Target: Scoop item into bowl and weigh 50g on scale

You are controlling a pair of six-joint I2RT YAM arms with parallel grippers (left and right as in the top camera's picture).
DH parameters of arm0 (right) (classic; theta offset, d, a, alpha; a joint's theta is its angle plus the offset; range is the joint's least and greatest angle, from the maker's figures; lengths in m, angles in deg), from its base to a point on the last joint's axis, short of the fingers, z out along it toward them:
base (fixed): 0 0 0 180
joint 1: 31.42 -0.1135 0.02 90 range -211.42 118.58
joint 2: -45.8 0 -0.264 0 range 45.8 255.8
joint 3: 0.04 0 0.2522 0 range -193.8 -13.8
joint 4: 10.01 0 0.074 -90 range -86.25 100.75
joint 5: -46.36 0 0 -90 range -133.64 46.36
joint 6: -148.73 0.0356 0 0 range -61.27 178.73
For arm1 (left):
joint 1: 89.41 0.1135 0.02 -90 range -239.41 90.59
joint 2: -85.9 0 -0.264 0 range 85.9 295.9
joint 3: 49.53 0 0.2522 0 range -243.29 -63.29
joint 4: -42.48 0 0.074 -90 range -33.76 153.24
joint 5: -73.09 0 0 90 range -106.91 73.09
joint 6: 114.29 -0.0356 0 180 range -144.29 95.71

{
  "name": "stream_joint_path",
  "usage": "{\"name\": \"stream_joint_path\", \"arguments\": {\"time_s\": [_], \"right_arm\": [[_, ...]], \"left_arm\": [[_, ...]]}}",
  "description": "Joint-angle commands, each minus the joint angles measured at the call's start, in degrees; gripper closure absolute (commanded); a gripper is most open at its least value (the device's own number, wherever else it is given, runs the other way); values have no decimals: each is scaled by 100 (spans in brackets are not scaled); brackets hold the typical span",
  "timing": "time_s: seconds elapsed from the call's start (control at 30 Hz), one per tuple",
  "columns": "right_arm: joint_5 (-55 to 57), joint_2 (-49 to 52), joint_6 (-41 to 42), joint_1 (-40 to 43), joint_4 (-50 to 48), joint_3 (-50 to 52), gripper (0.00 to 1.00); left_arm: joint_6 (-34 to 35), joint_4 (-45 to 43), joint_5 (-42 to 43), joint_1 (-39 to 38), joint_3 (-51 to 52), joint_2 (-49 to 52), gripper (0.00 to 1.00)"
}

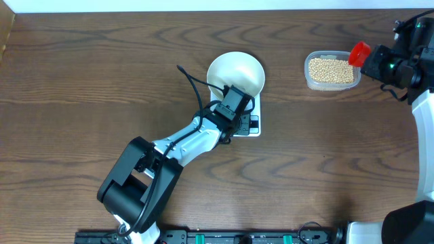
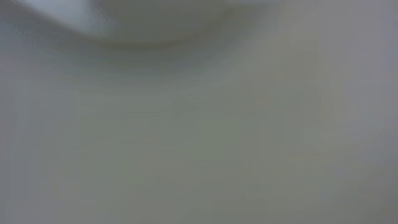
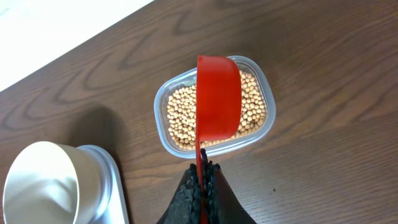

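Observation:
The white bowl (image 1: 234,71) stands on the white scale (image 1: 253,125) at the table's middle; both also show in the right wrist view, bowl (image 3: 43,183) and scale (image 3: 111,180). My left gripper (image 1: 234,102) is at the scale's front panel. The left wrist view shows only a blurred white surface (image 2: 199,112), with no fingers visible. My right gripper (image 3: 204,171) is shut on the handle of a red scoop (image 3: 219,96), which hangs over the pale-tan beans (image 3: 180,115) in a clear tub (image 3: 163,118). The scoop's inside is hidden. In the overhead view the scoop (image 1: 359,53) is at the tub's (image 1: 331,70) right end.
The table is dark wood. The left arm's body (image 1: 139,183) lies diagonally from the front edge to the scale. The right arm (image 1: 413,68) reaches in from the right edge. A white wall strip runs along the far edge.

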Motion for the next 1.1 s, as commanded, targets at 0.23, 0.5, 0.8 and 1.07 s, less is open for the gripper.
{"name": "stream_joint_path", "arguments": {"time_s": [0.23, 0.5, 0.8, 1.07], "right_arm": [[-39, 33, -74, -17, 26, -81, 99], [-39, 33, -74, -17, 31, -81, 99], [-39, 33, -74, -17, 24, -81, 99], [-61, 33, -74, -17, 24, -81, 99]], "left_arm": [[120, 452, -861, 42, 431, 581, 93], [162, 490, -1008, -37, 435, 581, 93], [-177, 538, -739, -4, 330, -155, 93], [-256, 1032, -595, -2, 330, -1915, 93]]}}
